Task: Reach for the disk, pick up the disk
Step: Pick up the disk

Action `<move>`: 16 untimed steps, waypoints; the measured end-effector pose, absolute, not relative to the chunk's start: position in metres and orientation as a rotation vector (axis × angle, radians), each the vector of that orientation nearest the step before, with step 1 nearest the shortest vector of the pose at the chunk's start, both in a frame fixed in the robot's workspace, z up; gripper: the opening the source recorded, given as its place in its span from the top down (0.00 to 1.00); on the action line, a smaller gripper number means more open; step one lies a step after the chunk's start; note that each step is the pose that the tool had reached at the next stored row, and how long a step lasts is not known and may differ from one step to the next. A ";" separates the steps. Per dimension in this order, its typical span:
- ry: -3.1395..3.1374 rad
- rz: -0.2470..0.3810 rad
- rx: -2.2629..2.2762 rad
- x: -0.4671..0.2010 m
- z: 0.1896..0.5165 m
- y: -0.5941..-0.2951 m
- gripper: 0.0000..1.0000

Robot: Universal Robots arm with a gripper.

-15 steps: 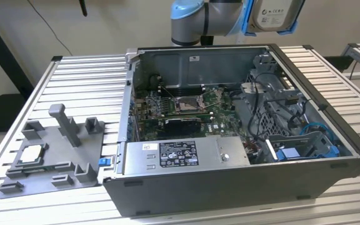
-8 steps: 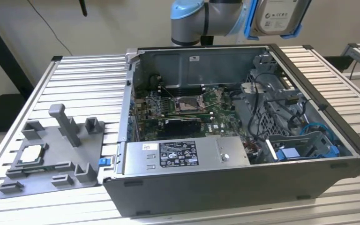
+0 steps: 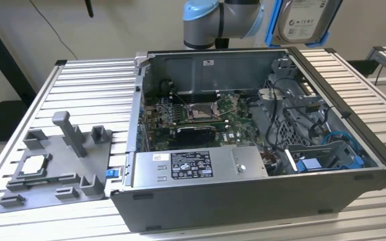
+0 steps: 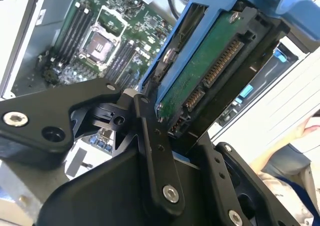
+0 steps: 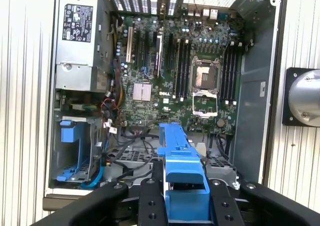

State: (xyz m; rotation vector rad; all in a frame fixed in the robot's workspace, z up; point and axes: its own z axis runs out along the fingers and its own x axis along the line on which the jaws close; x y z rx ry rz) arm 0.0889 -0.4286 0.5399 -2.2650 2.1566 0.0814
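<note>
One black gripper [image 4: 165,136] grips the flat silver-grey, blue-framed disk [image 3: 305,21], fingers [image 4: 155,151] closed on its sides, held aloft above the open grey computer case's [image 3: 247,201] far edge.

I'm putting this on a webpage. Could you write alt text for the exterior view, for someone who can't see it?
A robot arm holds the disk, a silver-grey hard drive in a blue frame, lifted above an open computer case on a slatted metal table. The motherboard lies exposed inside, and a grey fixture tray sits at the exterior view's left.
</note>
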 end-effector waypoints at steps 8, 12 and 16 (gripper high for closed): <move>2.157 0.082 -2.265 0.089 0.533 -0.443 1.00; 2.157 0.081 -2.265 0.089 0.529 -0.449 1.00; 2.157 0.081 -2.265 0.089 0.524 -0.454 1.00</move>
